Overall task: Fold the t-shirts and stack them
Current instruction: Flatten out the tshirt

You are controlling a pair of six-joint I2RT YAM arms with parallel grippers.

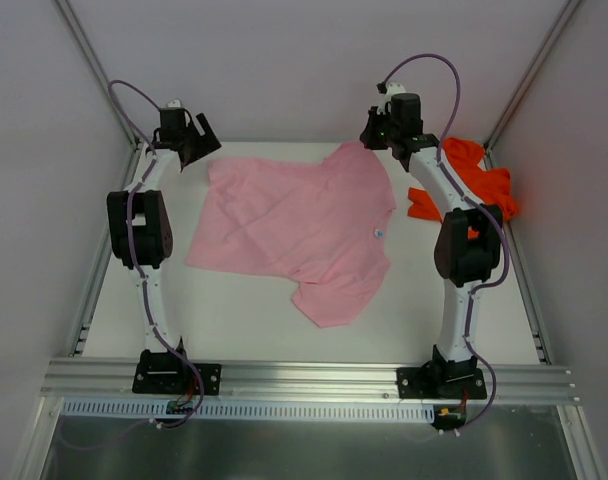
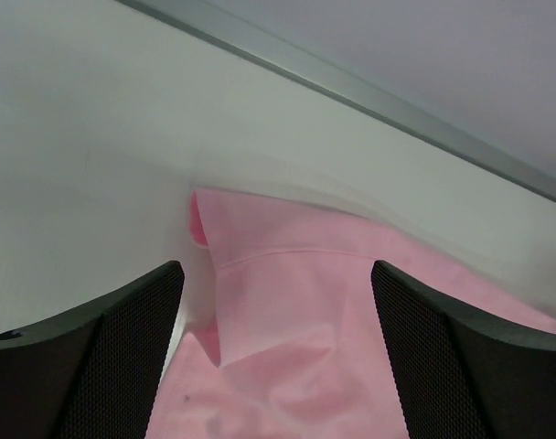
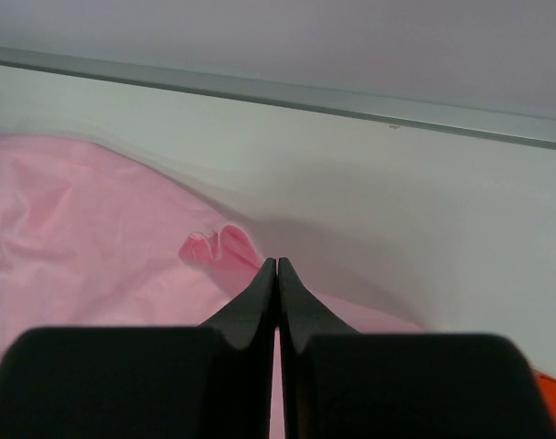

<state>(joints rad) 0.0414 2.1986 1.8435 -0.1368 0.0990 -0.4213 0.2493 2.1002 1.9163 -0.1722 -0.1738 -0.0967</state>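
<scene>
The light pink t-shirt (image 1: pixel 294 225) lies spread flat mid-table, one sleeve pointing toward the near edge. My left gripper (image 1: pixel 198 146) is open at the shirt's far left corner; in the left wrist view its fingers (image 2: pixel 276 270) straddle a folded-over hem corner of the pink cloth (image 2: pixel 296 302) without holding it. My right gripper (image 1: pixel 376 136) is at the shirt's far right sleeve. In the right wrist view its fingers (image 3: pixel 276 262) are shut, with a bunched ridge of pink cloth (image 3: pixel 214 249) at the tips. The bright orange t-shirt (image 1: pixel 479 180) lies crumpled at the far right, partly behind the right arm.
White walls and aluminium frame rails enclose the table on the left, back (image 3: pixel 351 99) and right. The orange cloth shows at the lower right corner of the right wrist view (image 3: pixel 554 402). The arm bases sit on the near rail (image 1: pixel 304 378).
</scene>
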